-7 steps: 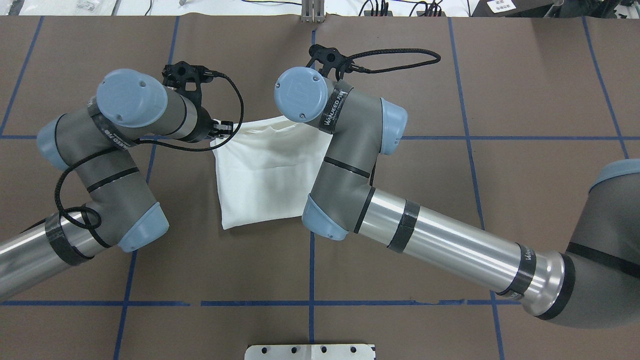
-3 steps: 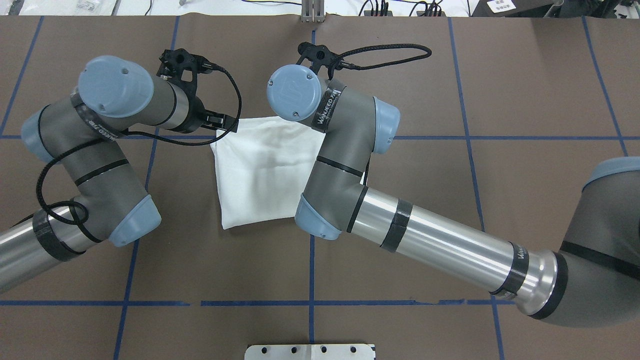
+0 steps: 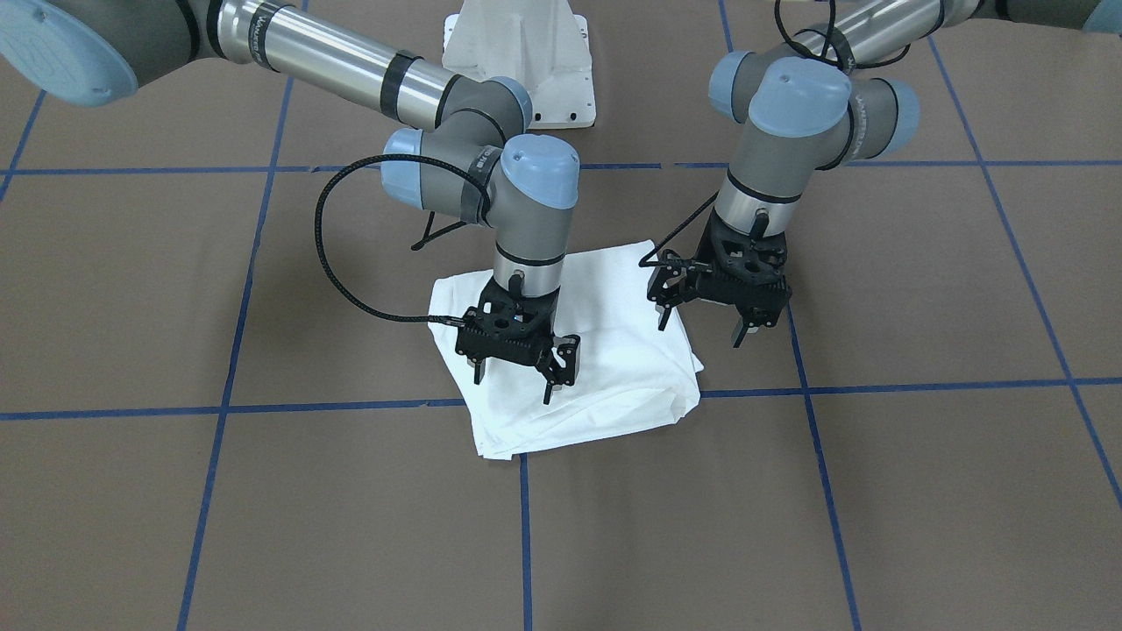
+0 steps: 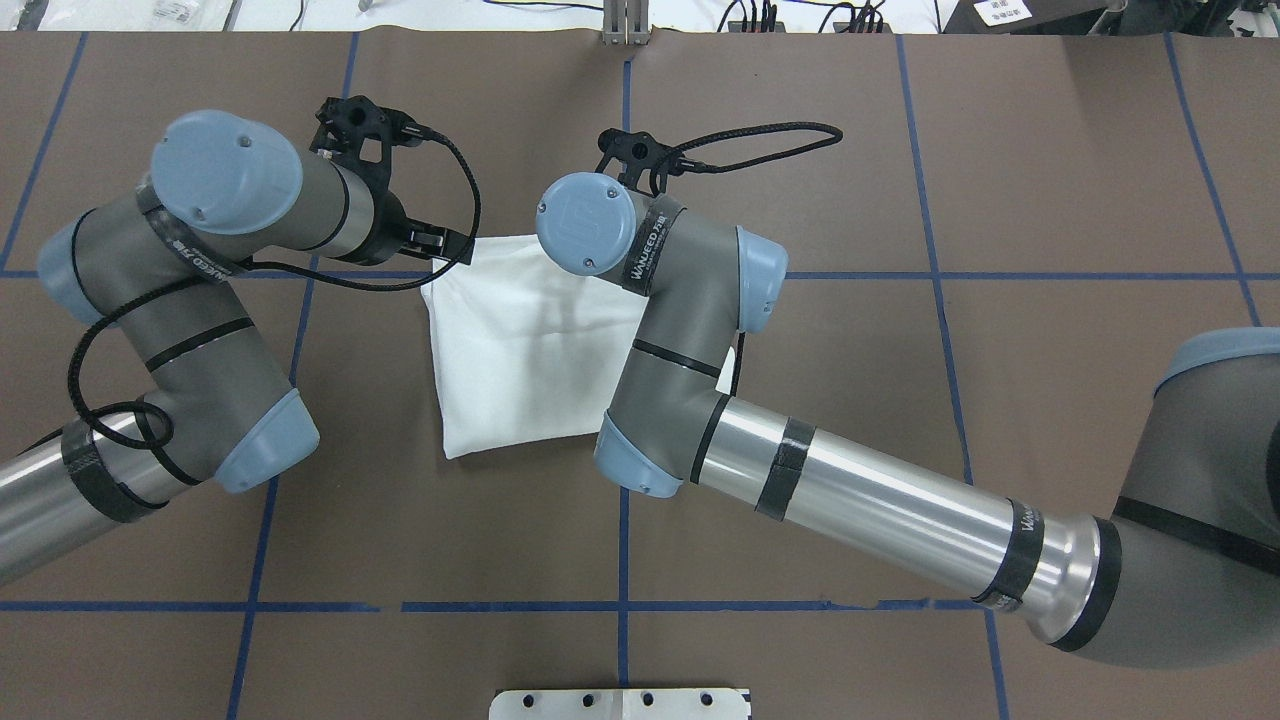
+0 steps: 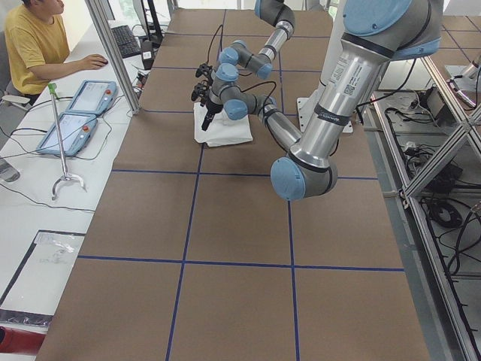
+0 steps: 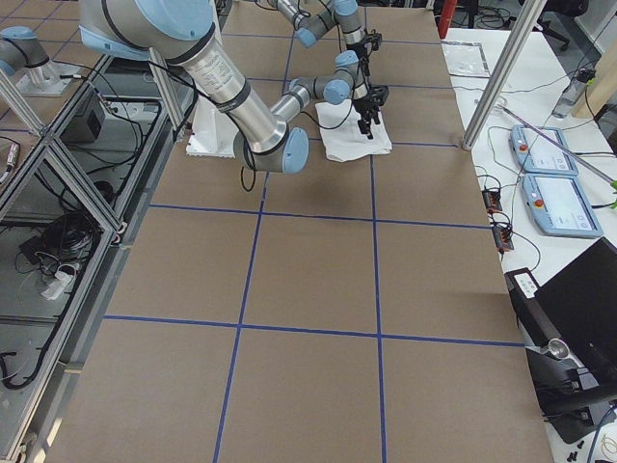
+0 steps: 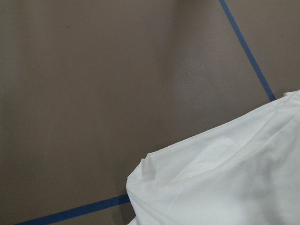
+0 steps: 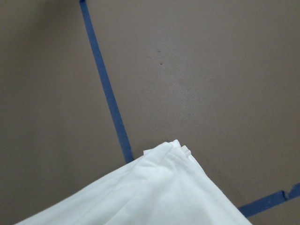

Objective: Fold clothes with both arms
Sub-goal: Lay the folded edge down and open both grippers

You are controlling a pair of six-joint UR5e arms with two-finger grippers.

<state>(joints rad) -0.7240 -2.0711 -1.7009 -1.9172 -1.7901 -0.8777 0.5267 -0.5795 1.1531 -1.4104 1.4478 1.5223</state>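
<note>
The clothes (image 3: 614, 368) lie as a folded white square on the brown table, also seen from overhead as the clothes (image 4: 520, 350) between the two arms. My right gripper (image 3: 515, 379) hangs open just above the fold's front part, nothing between its fingers. My left gripper (image 3: 701, 324) stands open over the fold's side edge, also empty. From overhead the left gripper (image 4: 445, 245) sits at the far left corner, while the right one is hidden under its wrist. Each wrist view shows a corner of the clothes (image 7: 225, 183) (image 8: 154, 197) on the table.
The white pedestal base (image 3: 517, 53) stands behind the arms. Blue tape lines (image 3: 351, 406) cross the table. A person (image 5: 34, 45) sits at a side desk with teach pendants (image 5: 75, 120). A metal plate (image 4: 620, 703) lies at the near edge.
The far edge of the clothes, lifted a second ago, now lies flat. My left gripper has risen off the corner. The right wrist has shifted slightly nearer.
</note>
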